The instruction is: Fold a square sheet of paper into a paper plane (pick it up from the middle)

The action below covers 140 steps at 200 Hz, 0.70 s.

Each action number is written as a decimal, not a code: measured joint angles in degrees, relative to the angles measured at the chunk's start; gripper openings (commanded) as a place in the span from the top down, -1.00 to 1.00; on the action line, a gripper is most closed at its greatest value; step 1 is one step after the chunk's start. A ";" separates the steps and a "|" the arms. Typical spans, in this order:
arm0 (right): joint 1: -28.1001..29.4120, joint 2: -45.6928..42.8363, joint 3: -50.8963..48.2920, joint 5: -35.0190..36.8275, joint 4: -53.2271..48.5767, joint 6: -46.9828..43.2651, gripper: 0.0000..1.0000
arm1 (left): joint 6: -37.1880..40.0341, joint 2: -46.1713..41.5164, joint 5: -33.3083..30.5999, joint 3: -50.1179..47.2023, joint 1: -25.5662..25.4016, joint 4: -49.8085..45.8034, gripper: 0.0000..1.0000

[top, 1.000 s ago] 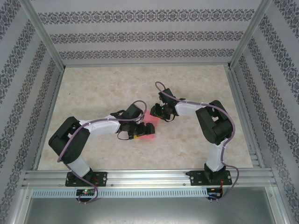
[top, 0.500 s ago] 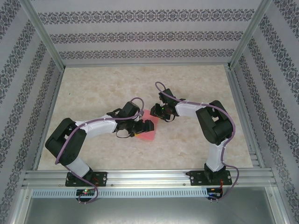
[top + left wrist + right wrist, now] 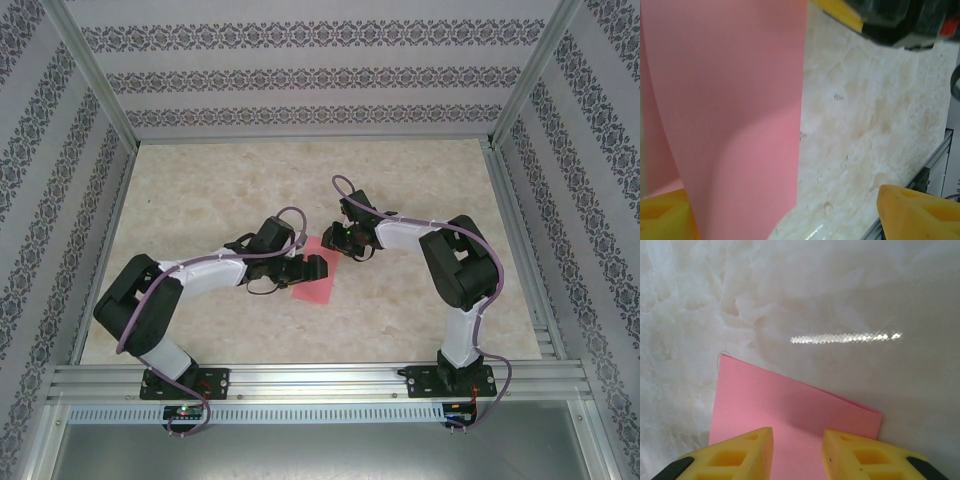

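Folding paper (image 3: 318, 283) mid-table: your left gripper (image 3: 309, 271) gapes wide, sheet curling up beside one finger; right gripper (image 3: 797, 452) narrow over far edge. Align edges, then crease slowly.

likely a lab rig: aluminium frame (image 3: 320, 382), patterned walls (image 3: 300, 75).

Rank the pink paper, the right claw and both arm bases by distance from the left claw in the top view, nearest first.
1. The pink paper: right at the left claw.
2. The right claw: just past it, farther back and to the right.
3. The left arm's base and right arm's base: at the near edge, too close to call.
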 measured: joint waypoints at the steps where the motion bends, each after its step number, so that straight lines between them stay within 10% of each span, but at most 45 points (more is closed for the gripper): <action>1: 0.00 0.00 0.00 0.00 0.00 0.00 0.30 | 0.00 0.09 0.02 0.02 0.02 0.02 -0.60; 140: 0.02 -0.09 -0.15 0.00 0.20 -0.02 0.30 | 0.00 -2.51 5.73 -3.96 0.26 4.20 -0.33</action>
